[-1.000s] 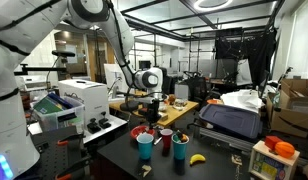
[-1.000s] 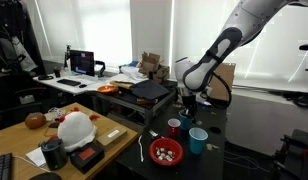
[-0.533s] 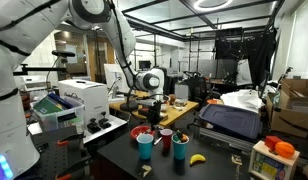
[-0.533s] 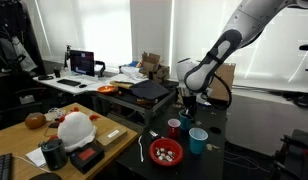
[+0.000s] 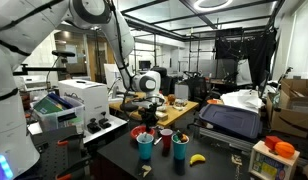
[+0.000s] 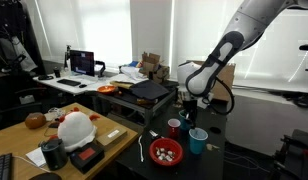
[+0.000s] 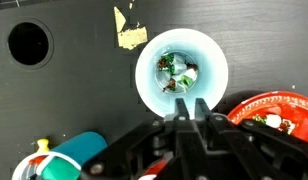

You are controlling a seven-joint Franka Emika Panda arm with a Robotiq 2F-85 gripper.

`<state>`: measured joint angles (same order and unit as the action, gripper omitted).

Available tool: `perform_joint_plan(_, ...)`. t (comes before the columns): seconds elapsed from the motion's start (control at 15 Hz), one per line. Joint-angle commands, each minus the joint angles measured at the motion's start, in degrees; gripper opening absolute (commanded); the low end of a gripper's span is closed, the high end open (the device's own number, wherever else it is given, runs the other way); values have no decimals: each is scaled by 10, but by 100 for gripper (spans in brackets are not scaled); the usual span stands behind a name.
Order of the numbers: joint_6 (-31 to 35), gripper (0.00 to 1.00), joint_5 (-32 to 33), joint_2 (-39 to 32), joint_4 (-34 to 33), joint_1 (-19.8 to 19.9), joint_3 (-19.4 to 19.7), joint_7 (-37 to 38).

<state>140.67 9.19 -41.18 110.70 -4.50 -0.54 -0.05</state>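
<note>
My gripper (image 7: 191,105) is opening, its two fingers slightly apart with nothing visible between them. It hangs right above a light blue cup (image 7: 150,78) that stands upright on the black table and holds small green and red bits (image 7: 176,72). In both exterior views the gripper (image 5: 147,112) (image 6: 188,108) hovers over a cluster of cups: the blue cup (image 5: 145,146) (image 6: 197,140), a red cup (image 5: 165,138) (image 6: 174,127) and another blue cup (image 5: 180,148).
A red bowl (image 7: 270,108) (image 5: 141,131) (image 6: 166,151) with small items sits next to the blue cup. A banana (image 5: 197,158) lies near the cups. The table has a round hole (image 7: 29,43) and a scrap of tape (image 7: 129,30). Another blue cup stands nearby.
The gripper has shifted slightly lower and sideways over the cups. The cups and the bowl have not moved.
</note>
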Motion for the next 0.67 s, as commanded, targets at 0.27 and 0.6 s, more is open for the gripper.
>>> perform_joint_plan(0.27, 20, 78, 3, 16, 18, -23, -24, -14)
perform_joint_plan(0.6, 28, 100, -5, -44, -65, -38, -46, -24)
